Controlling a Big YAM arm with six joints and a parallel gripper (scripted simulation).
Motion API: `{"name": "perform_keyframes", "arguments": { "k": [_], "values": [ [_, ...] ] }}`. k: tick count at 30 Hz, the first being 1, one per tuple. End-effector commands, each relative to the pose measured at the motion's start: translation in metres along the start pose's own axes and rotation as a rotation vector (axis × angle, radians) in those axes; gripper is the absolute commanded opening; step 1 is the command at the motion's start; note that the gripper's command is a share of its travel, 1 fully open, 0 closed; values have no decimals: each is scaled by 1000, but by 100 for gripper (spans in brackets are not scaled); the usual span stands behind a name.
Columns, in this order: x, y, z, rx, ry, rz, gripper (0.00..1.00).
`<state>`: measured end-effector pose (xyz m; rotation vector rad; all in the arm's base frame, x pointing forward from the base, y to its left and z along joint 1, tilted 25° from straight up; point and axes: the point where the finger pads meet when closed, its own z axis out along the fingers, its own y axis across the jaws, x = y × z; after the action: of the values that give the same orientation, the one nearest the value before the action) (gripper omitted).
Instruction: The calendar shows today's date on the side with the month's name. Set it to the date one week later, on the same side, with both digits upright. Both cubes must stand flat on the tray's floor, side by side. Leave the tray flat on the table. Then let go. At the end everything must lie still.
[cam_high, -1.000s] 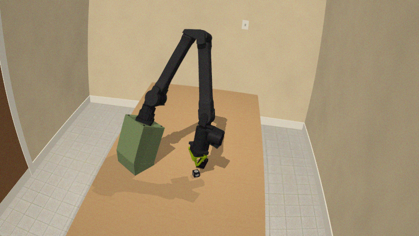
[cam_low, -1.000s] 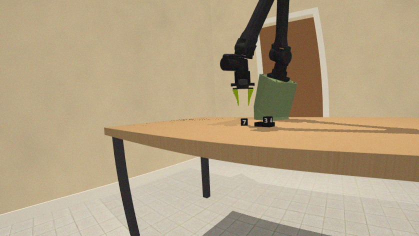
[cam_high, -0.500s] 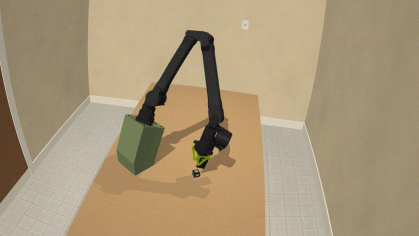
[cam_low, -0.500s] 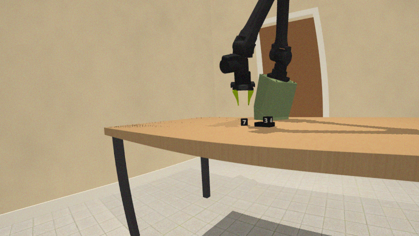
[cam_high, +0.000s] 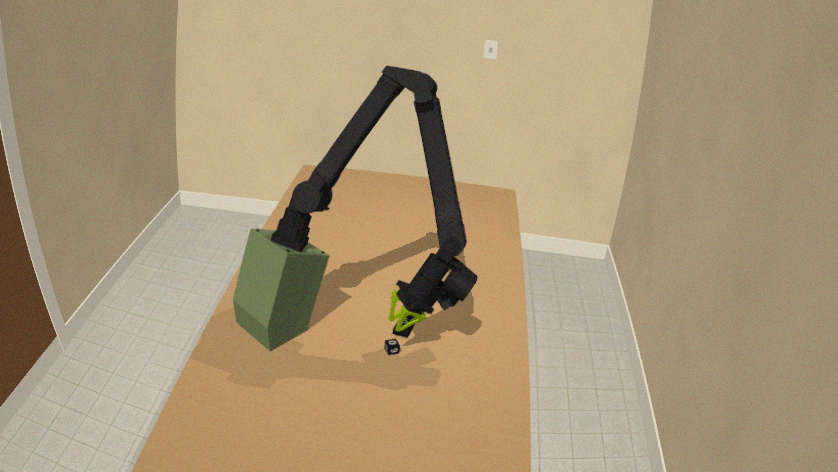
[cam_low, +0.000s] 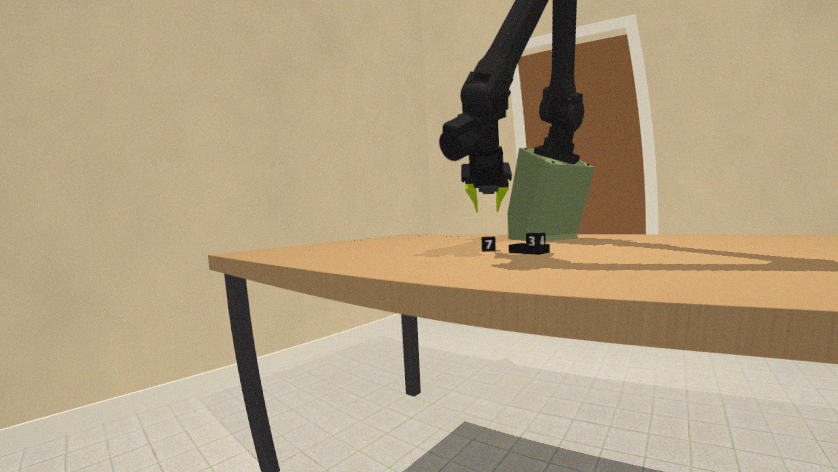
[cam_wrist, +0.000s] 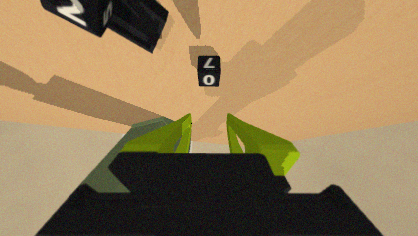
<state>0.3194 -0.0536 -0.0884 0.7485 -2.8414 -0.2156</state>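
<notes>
A loose black digit cube (cam_high: 392, 346) (cam_low: 488, 243) (cam_wrist: 208, 70) stands alone on the wooden table (cam_high: 351, 422) (cam_low: 381, 266). It shows a 7 in the exterior view, and a 7 and a 0 in the wrist view. The black tray (cam_low: 518, 249) (cam_wrist: 140, 22) lies flat beside it. The tray holds the other cube (cam_low: 534, 239) (cam_wrist: 75, 12), which shows a 3. My gripper (cam_high: 404, 321) (cam_low: 486, 202) (cam_wrist: 209, 117), with green fingers, is partly open and empty. It hangs well above the table, roughly over the loose cube.
The green arm base (cam_high: 278, 293) (cam_low: 548, 196) stands on the table behind the tray. The table's near edge runs close to the cubes in the exterior view.
</notes>
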Motion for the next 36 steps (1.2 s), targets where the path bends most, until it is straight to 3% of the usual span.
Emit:
{"name": "perform_keyframes", "arguments": {
  "k": [1,6,9,13,24,36],
  "values": [
    [-8,-1,-1,-3,45,5,44],
    [-8,0,0,-3,200,5,44],
    [-9,0,-1,0,251,3,44],
    [0,-4,-10,1,236,30,44],
    [-5,-5,-10,13,222,21,44],
    [-10,-3,5,5,238,10,44]
  ]
}}
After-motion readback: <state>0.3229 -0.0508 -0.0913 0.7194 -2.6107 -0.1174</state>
